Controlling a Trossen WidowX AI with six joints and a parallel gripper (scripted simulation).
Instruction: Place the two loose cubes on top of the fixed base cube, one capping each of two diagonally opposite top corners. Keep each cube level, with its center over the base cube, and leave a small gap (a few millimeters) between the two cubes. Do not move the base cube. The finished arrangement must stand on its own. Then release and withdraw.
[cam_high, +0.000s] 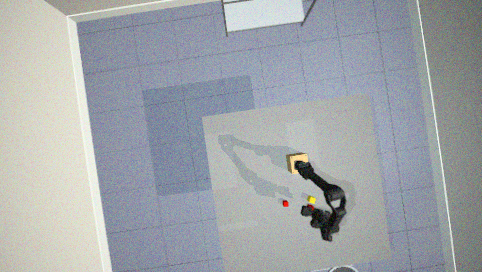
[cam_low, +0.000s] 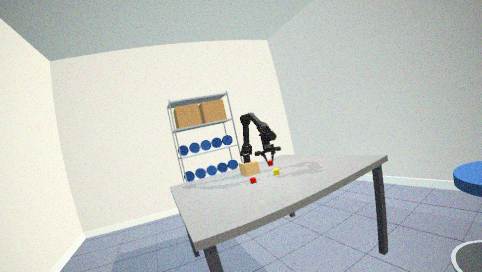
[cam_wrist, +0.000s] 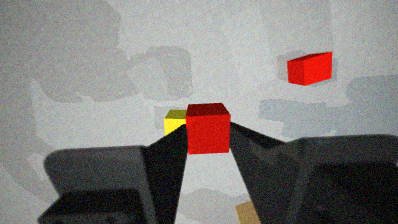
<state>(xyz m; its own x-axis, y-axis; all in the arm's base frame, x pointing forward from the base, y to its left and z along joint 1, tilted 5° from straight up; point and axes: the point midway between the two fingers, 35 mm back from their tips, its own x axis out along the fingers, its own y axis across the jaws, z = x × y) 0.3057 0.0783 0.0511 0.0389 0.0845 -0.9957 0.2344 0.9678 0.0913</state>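
We are seeing a red cube clamped between the fingers of the claw. It is sitting level and hanging above the counter, not resting on it.

A yellow cube is sitting on the counter just past the held cube and a little to its left in the wrist view, partly hidden behind it. We are judging the yellow cube to be the fixed base, since the other two cubes are matching reds.

From the top view the held cube is showing just beside the yellow one, nearly over its edge. In the exterior view the held cube is hanging higher than the yellow cube and slightly to one side of it.

So the coming move is looking like a short shift toward the yellow cube and then a descent onto one top corner.

The second red cube is lying on the counter well apart, off to the upper right in the wrist view. We are expecting it to go on the diagonally opposite corner later.

The tan block is carrying the arm's foot.
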